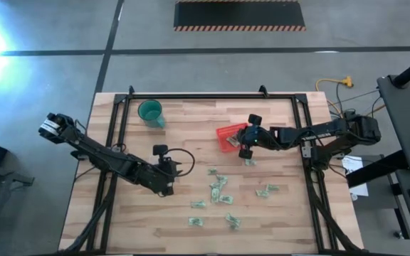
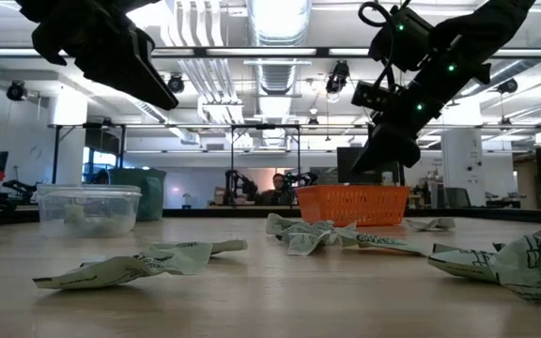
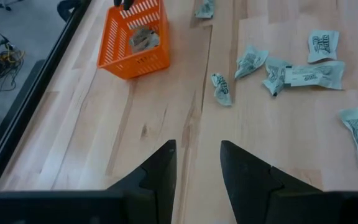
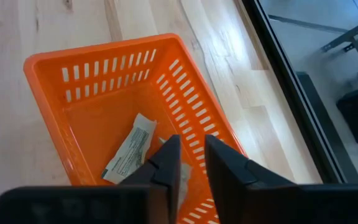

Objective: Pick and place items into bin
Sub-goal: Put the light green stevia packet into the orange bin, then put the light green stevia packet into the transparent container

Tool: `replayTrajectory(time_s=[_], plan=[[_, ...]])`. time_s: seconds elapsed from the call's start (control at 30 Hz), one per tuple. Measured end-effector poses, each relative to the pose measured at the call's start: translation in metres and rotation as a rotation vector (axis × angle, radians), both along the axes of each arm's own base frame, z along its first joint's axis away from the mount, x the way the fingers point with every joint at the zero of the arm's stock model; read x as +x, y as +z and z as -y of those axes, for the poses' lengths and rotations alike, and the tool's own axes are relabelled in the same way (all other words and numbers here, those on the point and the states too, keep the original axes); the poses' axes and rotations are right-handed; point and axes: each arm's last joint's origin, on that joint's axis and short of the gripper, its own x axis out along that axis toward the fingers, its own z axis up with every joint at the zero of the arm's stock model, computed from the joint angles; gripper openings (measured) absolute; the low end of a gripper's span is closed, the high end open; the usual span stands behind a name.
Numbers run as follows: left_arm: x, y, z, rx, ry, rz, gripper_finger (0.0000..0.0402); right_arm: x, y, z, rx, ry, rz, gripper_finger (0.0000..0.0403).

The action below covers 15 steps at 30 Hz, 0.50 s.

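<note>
Items (image 1: 219, 190): small pale green and white crumpled flat packets, a dozen or so loose on the wood table (image 1: 155, 227), spread over its near and middle part between the two arms, most lying apart from each other, a few in a close cluster at the centre; in the low view the nearest ones lie flat and creased across the foreground (image 2: 139, 265). One more packet (image 4: 129, 149) lies flat on the floor of the bin, with a paler piece just beside it, partly hidden behind the gripper's fingers. Left gripper (image 1: 168, 186): over bare table at the left-centre, above the surface, fingers (image 3: 160, 171) parted by a moderate gap, nothing between them; the nearest packets lie well ahead of it. Bin (image 1: 229, 137): small red-orange square slotted basket with low sides, upright on the table beyond the loose packets, toward the far right. Right gripper (image 1: 248, 142): at the bin's right edge, held over the inside of the bin above the packet there; fingers (image 4: 166, 165) parted by a narrow gap, nothing seen held between them. Cup (image 1: 150, 112): teal, round, on the far left part of the table, well apart from the bin. Beyond the table: a workshop room with a person seated at the far side (image 2: 277, 188).
</note>
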Motion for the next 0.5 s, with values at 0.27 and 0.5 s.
replayTrajectory(time_s=[0.27,0.5], plan=[[0.008,-0.001,0.004,-0.008,-0.05,0.036,0.0108,0.001,0.0,-0.004,-0.035,0.06,-0.03,0.0128],[0.04,-0.016,0.008,0.025,-0.2,0.02,0.0107,0.0,0.008,-0.021,-0.064,0.156,-0.017,0.0137]])
